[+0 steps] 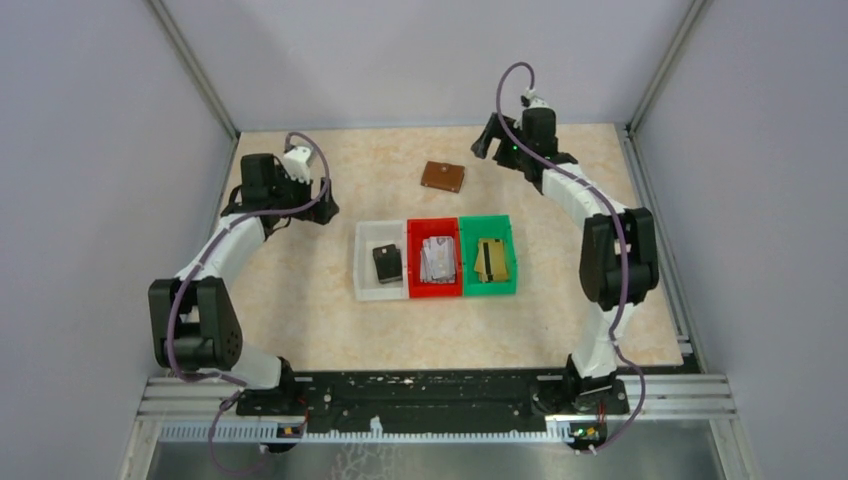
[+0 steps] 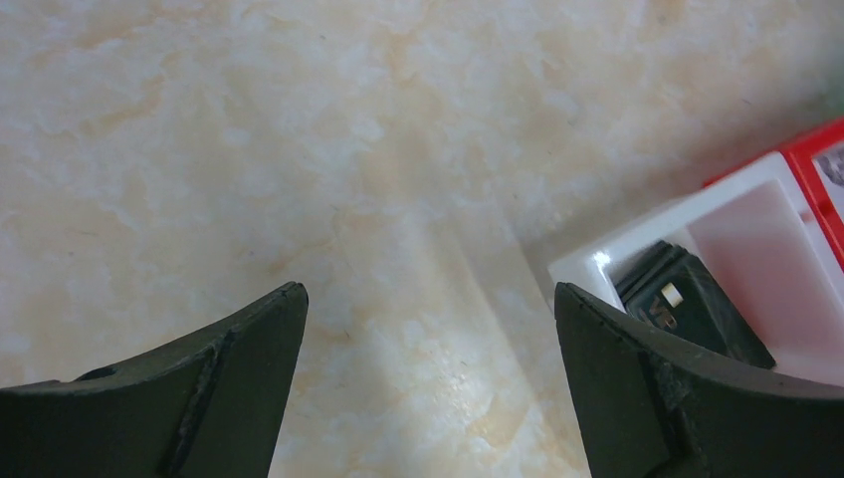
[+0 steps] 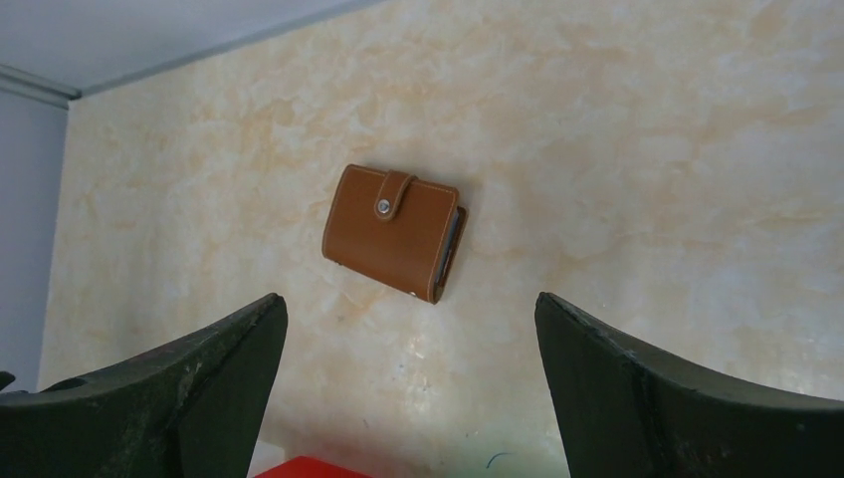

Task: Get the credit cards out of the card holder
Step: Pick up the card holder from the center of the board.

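Note:
The brown card holder lies folded shut on the table behind the bins, its snap tab fastened. Credit cards lie in three bins: black ones in the white bin, silvery ones in the red bin, gold ones in the green bin. My right gripper hangs open to the right of the holder, apart from it, nothing between its fingers. My left gripper is open over bare table left of the white bin.
The white bin, red bin and green bin stand side by side mid-table. A corner of the red bin shows below my right fingers. Grey walls enclose the table on three sides.

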You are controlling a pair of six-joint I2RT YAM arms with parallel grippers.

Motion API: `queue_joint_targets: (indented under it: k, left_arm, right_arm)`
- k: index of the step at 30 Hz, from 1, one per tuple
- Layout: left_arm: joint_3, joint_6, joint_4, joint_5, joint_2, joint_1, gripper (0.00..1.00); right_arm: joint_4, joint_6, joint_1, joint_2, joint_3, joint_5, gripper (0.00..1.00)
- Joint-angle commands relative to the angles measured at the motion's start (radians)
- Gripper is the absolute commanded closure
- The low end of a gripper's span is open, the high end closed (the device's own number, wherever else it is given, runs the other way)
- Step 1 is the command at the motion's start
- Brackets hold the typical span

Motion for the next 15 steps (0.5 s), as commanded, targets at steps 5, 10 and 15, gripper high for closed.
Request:
queue_joint_targets:
  k: [5,10,15]
  left_arm:
    - [-0.042,0.137,-0.134,0.223,-0.067,0.003,0.01]
    - [-0.006,0.130,-0.203,0.277,-0.036,0.004,0.01]
    - [-0.003,0.118,-0.236,0.372,-0.026,0.004,0.01]
  right_arm:
    - [-0.178,-0.017,0.057,0.252,0.253,-0.055,0.09]
    - [-0.182,-0.012,0.079,0.360,0.342,-0.062,0.12]
    - [-0.191,0.002,0.091,0.456,0.420,-0.068,0.15]
